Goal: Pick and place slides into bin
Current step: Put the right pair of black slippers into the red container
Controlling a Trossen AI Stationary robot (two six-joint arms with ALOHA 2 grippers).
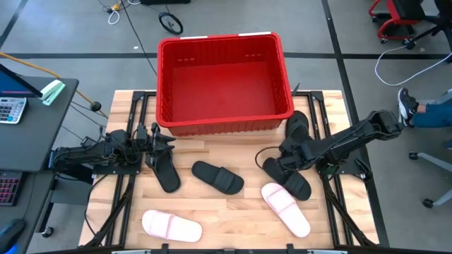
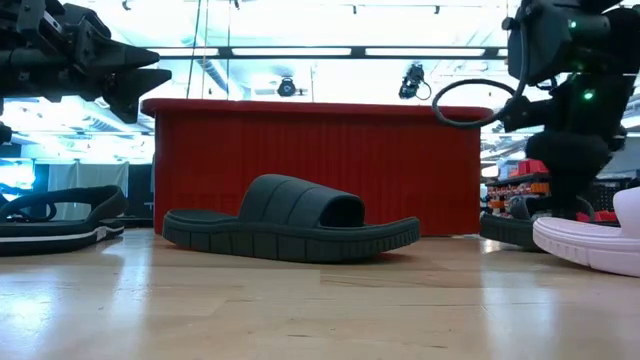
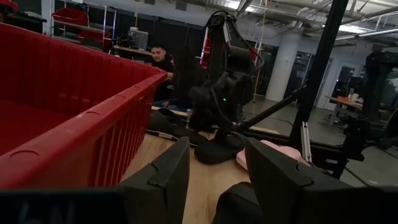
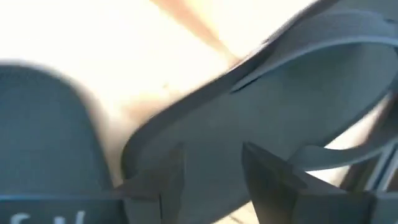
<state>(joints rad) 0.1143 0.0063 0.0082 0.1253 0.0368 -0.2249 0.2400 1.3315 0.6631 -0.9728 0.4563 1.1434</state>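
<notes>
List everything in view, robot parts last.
bin: one, red, far middle of the table, nothing visible inside
black slides: four, on the table; one under the left pincer, one in the centre, one beneath the right pincer, one by the bin's right corner
pink slides: two, pale pink, near edge; one left, one right
table: one, light wood
calculator: one, grey, side desk at left
person: one, leg and shoe at the right edge
left pincer: open, beside the bin's left front corner
right pincer: open, low over a black slide
</notes>
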